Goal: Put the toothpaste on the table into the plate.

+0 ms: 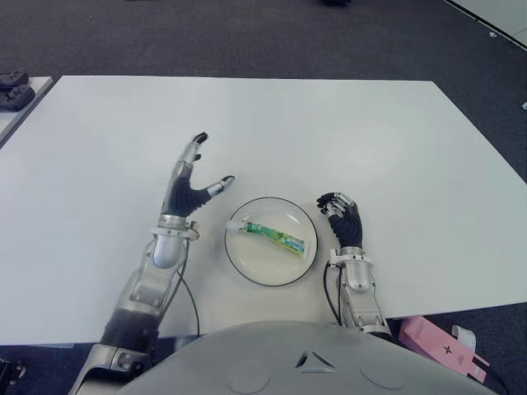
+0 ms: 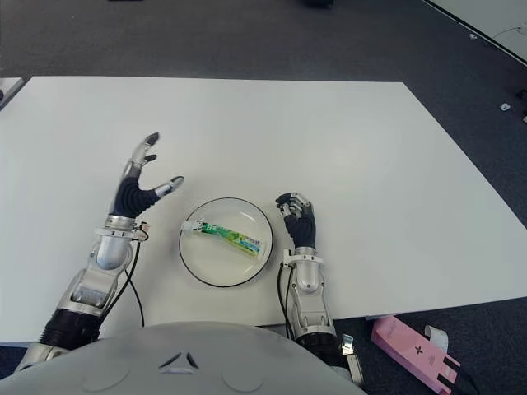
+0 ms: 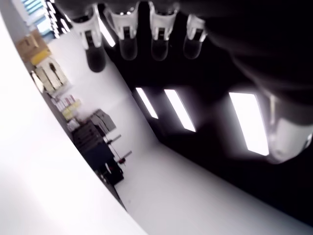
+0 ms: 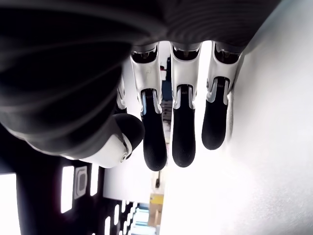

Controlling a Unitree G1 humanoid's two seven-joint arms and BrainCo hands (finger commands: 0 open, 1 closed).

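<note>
The toothpaste [image 1: 272, 235] lies inside the plate [image 1: 247, 262], a white round plate with a dark rim that stands on the white counter [image 1: 370, 132], in the lower middle of the left eye view. The tube is green and white, its white cap points to the left side of the frame, and it lies a little slanted across the middle of the plate.

The left robot hand [image 1: 191, 183] shows just left of the plate, in the middle left of the frame. It is released: the fingers [image 3: 128, 36] are stretched out and point away toward the upper part of the frame, the thumb is spread toward the plate, and it holds nothing. It does not touch the counter.

The right robot hand [image 1: 342, 216] shows just right of the plate, close to its rim. Its fingers [image 4: 184, 127] are half curled, in a relaxed way, and nothing is between them.

In the lower right corner, beside the counter edge, a pink box [image 1: 440, 347] is on the dark floor [image 1: 247, 37].
</note>
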